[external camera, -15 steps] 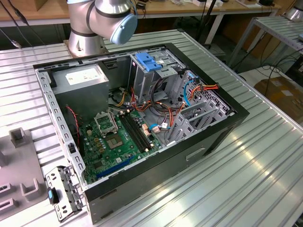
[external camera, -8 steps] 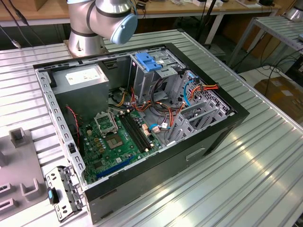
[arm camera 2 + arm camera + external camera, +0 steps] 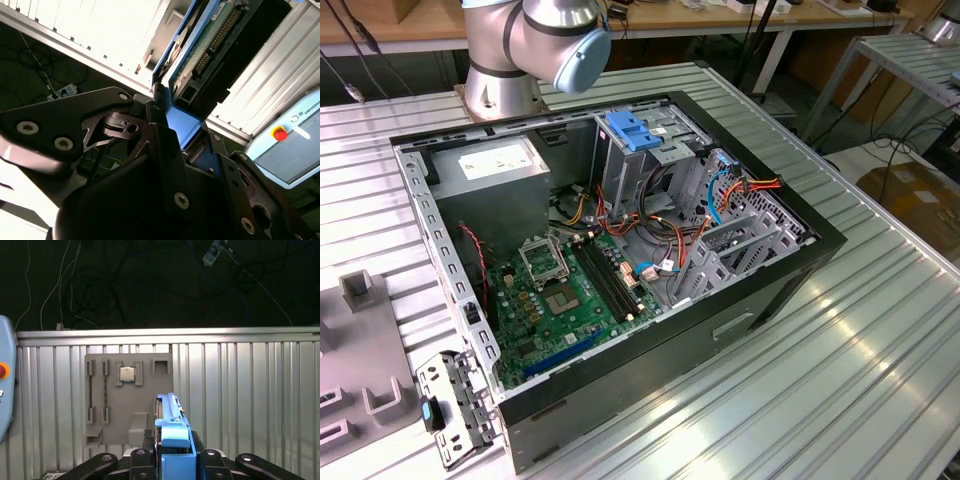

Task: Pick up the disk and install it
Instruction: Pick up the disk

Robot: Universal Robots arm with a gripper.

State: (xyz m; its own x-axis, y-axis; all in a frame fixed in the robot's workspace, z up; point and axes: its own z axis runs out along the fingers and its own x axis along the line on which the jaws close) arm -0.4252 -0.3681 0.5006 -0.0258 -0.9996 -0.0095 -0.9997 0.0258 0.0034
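Fingers (image 3: 162,135) clamped tight on the disk (image 3: 200,55), one either side of its blue carrier rail, no gap showing. In the second wrist view the disk stood edge-on out of the grip, green circuit board and connector row facing the camera. It was up in the air, clear of the ribbed tabletop (image 3: 250,390). In the first wrist view the blue rail ran straight out from between the fingers. Beyond it a grey plate (image 3: 127,405) lay flat on the tabletop, with a chip (image 3: 127,373) seated in one of its pockets. A light-blue pendant (image 3: 290,145) with a red button (image 3: 280,133) sat at the tabletop's edge.

Over in the exterior view, the open case (image 3: 720,330) lay on its side on the tabletop, with the arm (image 3: 535,35) rising behind it. The power supply (image 3: 495,165) filled the far corner at the exterior view's left. Next to it stood the cage (image 3: 620,175) with its blue latch (image 3: 632,132) on top. Orange, red and blue cables (image 3: 650,225) trailed across the middle, between the cage and the grey bays at the exterior view's right. The green motherboard (image 3: 560,300) lay bare on the case floor. A metal bracket (image 3: 455,405) stuck out from the case's near corner.
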